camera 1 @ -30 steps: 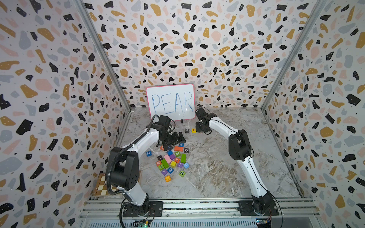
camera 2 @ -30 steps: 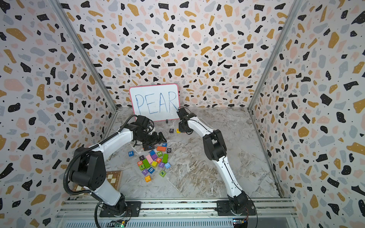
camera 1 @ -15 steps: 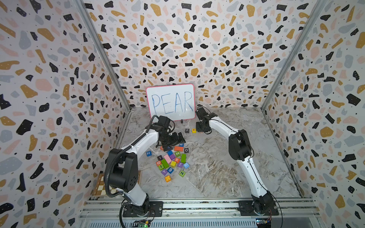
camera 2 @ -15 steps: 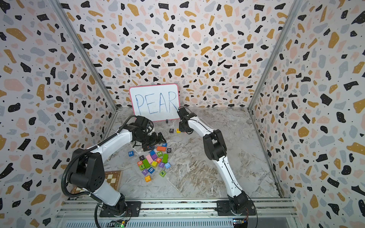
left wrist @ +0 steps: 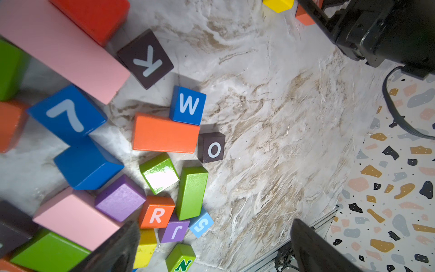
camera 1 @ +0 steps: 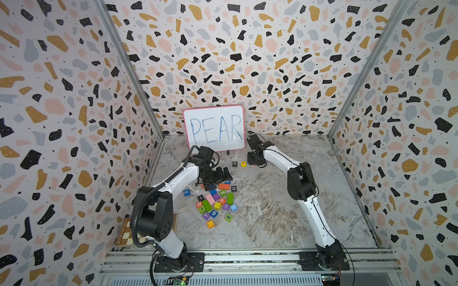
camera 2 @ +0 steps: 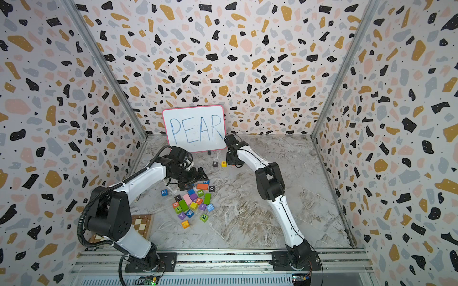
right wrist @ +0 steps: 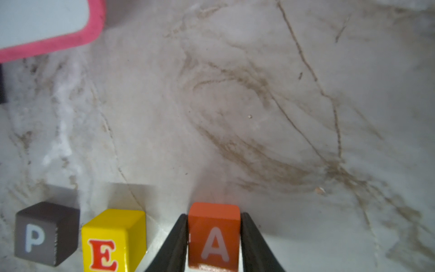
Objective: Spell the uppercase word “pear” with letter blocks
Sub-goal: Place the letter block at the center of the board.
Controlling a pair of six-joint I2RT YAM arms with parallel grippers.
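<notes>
1. At the far side of the table, just in front of the whiteboard, the word is taking shape. The P block is sitting leftmost and the E block is just beside it on the right. The A block is standing right of the E, across a small gap.
2. The right gripper is bracketing the A block at a narrow opening, with a finger lying against each side. The block appears to be resting on the table, letter facing up.
3. Against a second ago, the right arm is barely shifting in the top views and is staying over the same spot. The set-down therefore looks finished, with release the likely step in hand, though no clear gap is showing yet.
4. The left gripper is hovering wide and empty over the far edge of the loose pile, much where it was before.
5. The R block is lying toward the near side of that pile, well apart from the row. It is touching a green block and a purple J cube.
6. Three of the four letters are now looking placed, leaving only the R to fetch.
</notes>
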